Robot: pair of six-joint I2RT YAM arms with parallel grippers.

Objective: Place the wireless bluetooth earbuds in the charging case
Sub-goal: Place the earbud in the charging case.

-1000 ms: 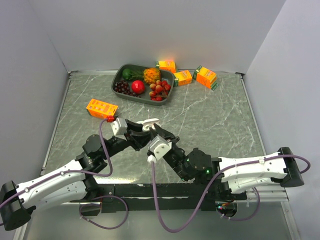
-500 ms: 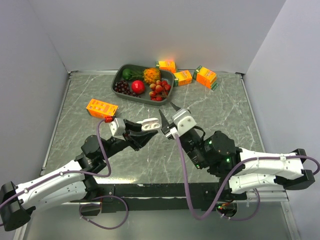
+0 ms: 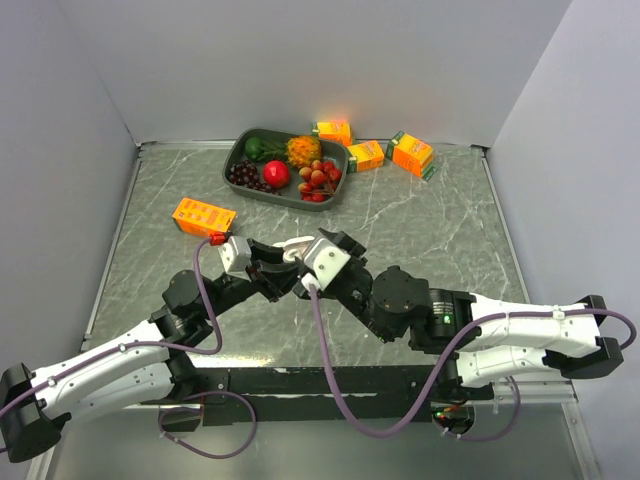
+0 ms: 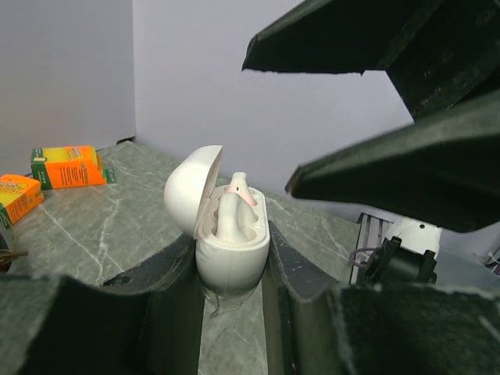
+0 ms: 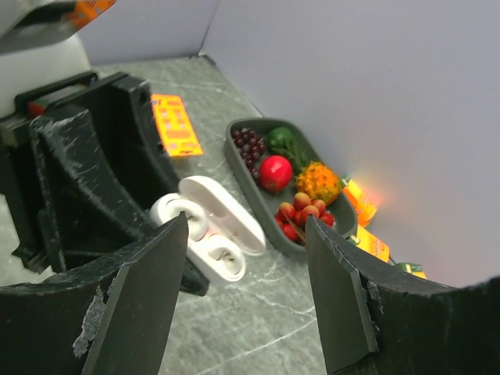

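My left tool clamped on the open white case, one earbud seated inside, my right tool spread wide just over it, holding nothing

A: Where is the case?
B: The case sits between the left tool jaws, over mid tabletop. One earbud is in it. The right tool is just right.
A: Behind?
B: The tray is at the back, with cartons to its right. One carton lies left.
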